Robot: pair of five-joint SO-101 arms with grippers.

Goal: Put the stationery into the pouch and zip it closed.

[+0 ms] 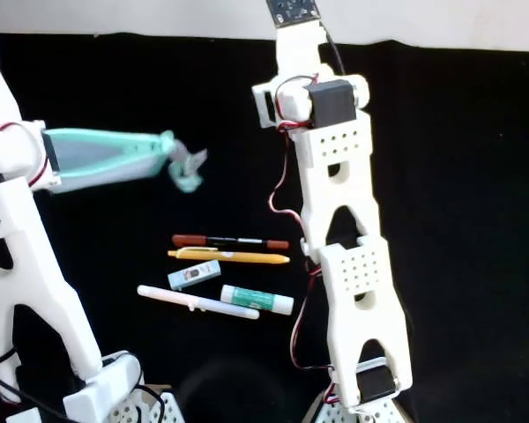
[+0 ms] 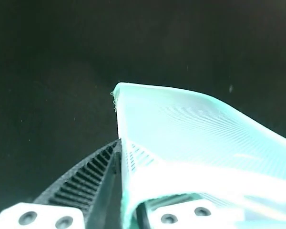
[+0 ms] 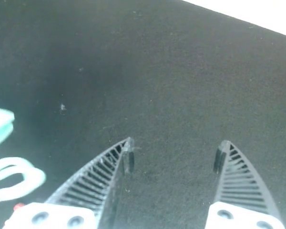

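Left gripper [image 2: 126, 157]: clamped on one end of the mint-green pouch [image 2: 190, 138]. One black ribbed finger [image 2: 93, 174] shows pressed against the fabric's edge. The other is hidden under the pouch.

Right gripper [image 3: 175, 155]: fingers spread wide with nothing between them, hanging over bare black cloth.

Table [image 1: 458, 220]: covered in black cloth, with a pale strip of wall along its far edge.

Right arm [image 1: 344, 203]: white and tall, rising from its base at the near edge up past the top of the high view, to the right of the stationery.

Left arm [image 1: 26, 291]: white, at the left edge, with its wrist turned towards the middle of the table.

Pouch [image 1: 115, 157]: held off the table and lying roughly level. It points from the left arm towards the centre, with a small tab at its free end. Whether the zip is open cannot be told.

Stationery: five pieces grouped on the cloth nearer the arms' bases than the pouch, all outside it.

White pen [image 1: 197, 302]: nearest the arms' bases, lying slightly slanted.

Yellow pen [image 1: 229, 256]: just beside the brown pen and parallel to it.

Brown pen [image 1: 229, 241]: farthest of the group from the arms' bases.

Glue stick [image 1: 256, 300]: a white tube with a green label, its end close against the white pen.

Eraser [image 1: 194, 275]: a small pale-blue block between the yellow pen and the white pen. Its kind is uncertain.
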